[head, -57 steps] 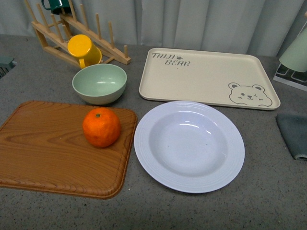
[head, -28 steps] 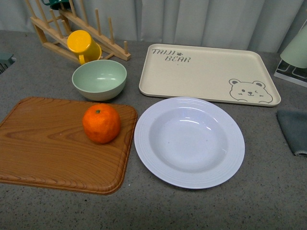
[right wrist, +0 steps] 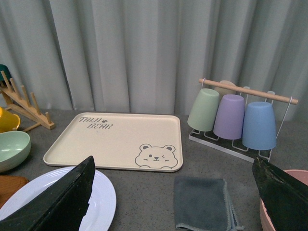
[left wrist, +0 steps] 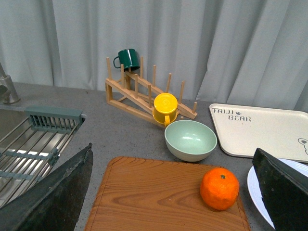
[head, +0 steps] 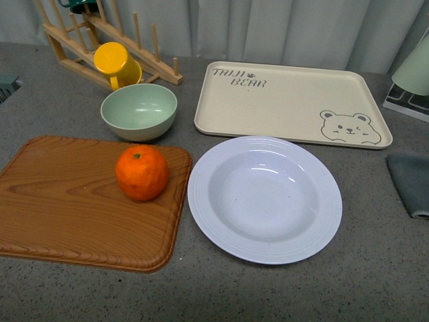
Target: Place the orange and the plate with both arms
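Front view: the orange (head: pixel 141 172) sits on the wooden board (head: pixel 60 201) near its far right corner, just beside the plate (head: pixel 198 201), which lies on the grey desk (head: pixel 375 282) with its far rim near the bear tray (head: pixel 288 100) — open desk remains at its near side and toward the cloth (head: pixel 409 184). Wrist views: left pincer (left wrist: pixel 173 147) and right pincer (right wrist: pixel 173 159) hang spread wide, holding nothing. Nothing has shifted since half a second ago; a second ago the whole scene sat slightly lower.
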`<state>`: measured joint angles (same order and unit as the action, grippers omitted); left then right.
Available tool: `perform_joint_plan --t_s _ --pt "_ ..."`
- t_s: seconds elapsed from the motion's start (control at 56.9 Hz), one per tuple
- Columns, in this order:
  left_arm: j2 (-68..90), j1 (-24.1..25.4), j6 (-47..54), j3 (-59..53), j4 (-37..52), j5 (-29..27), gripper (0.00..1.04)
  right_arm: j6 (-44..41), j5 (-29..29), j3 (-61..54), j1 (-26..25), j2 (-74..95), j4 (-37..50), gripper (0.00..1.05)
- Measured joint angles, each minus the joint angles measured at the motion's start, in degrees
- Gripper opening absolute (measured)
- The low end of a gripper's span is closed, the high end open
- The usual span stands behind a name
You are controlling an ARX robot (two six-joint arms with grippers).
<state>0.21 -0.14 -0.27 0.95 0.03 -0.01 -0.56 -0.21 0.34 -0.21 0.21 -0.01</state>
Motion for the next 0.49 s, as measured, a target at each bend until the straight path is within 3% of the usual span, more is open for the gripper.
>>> perform_joint_plan --t_s 0.492 --pt "0.0 0.0 0.0 0.0 0.0 0.0 0.98 0.0 0.0 0.0 0.0 0.0 0.0 0.96"
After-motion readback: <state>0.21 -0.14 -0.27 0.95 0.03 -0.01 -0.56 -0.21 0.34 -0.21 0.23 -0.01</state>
